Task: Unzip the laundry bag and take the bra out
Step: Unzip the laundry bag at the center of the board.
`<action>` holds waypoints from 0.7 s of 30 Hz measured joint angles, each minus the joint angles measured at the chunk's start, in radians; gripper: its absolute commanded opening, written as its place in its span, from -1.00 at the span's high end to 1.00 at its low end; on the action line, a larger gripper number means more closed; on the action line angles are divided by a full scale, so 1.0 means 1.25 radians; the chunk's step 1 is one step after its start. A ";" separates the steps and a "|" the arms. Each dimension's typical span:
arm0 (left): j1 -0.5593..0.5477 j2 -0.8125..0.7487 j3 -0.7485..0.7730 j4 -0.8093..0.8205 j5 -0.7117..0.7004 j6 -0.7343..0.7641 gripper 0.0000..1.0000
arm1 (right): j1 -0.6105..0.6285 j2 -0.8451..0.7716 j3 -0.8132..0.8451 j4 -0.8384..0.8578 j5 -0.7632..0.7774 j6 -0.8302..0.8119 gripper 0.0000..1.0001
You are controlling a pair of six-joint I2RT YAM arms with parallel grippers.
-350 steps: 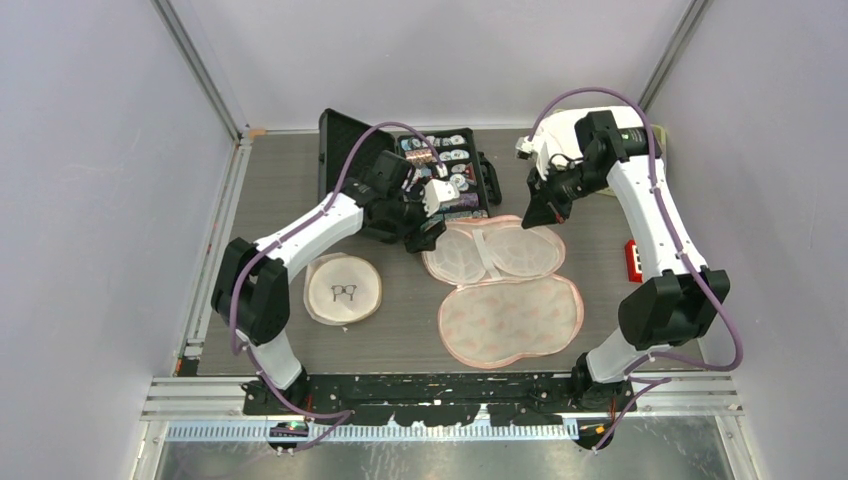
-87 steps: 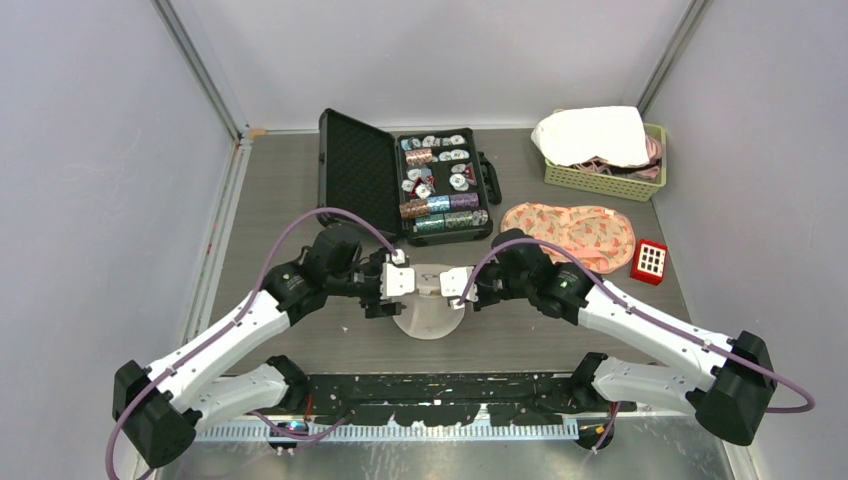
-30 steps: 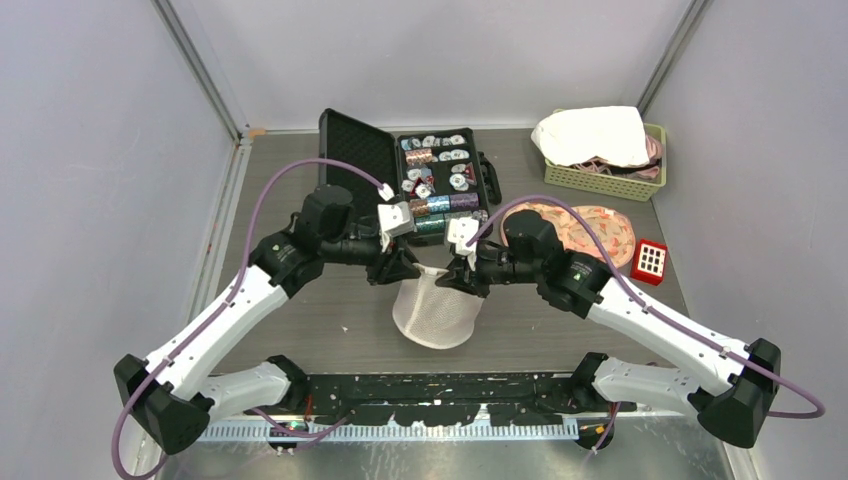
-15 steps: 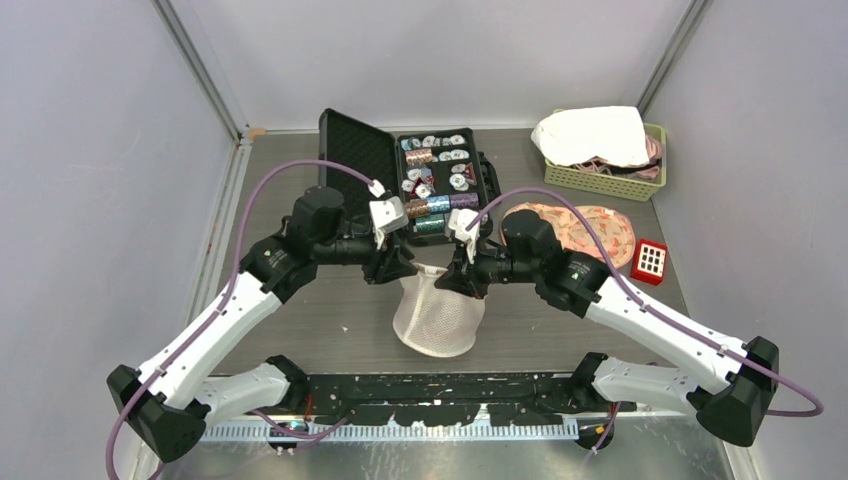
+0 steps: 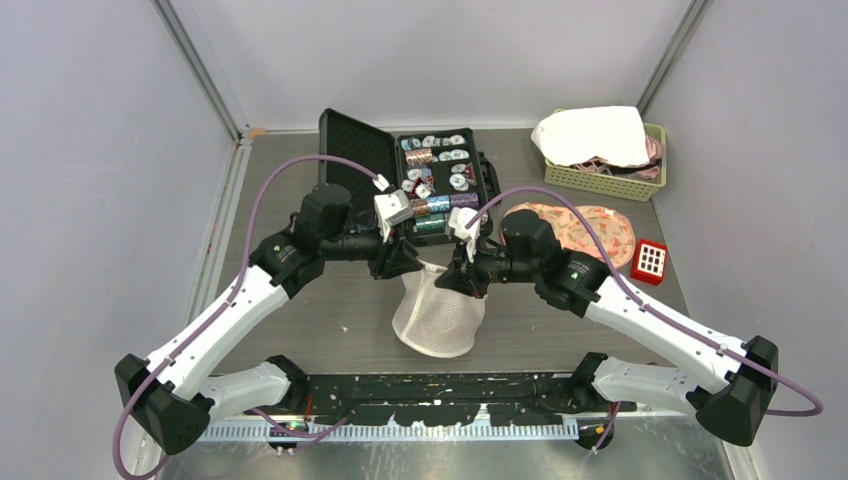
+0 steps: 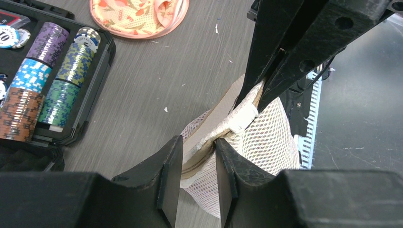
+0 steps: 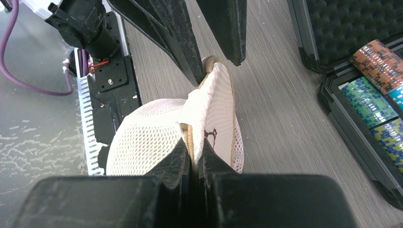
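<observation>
Your right tool (image 7: pixel 194 151) is clamped tight on the rim of the mesh laundry bag (image 5: pixel 438 318). Your left tool (image 6: pixel 198 148) reaches around the same rim from the opposite side, jaws partly apart. The bag hangs between them above the table's (image 5: pixel 330 310) near edge, mid-width.

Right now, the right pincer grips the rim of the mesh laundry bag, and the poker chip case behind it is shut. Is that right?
Not quite. The poker chip case is open, its lid laid back and chips showing, as the top view shows. The right pincer does grip the mesh laundry bag by its rim.
</observation>
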 measured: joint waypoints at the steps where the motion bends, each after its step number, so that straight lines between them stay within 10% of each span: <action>1: -0.002 0.002 0.000 0.001 0.000 -0.001 0.34 | 0.000 0.000 0.000 0.000 0.002 0.001 0.99; 21: -0.031 0.038 0.001 0.038 0.021 -0.033 0.37 | -0.001 0.006 0.010 0.003 0.011 0.038 0.99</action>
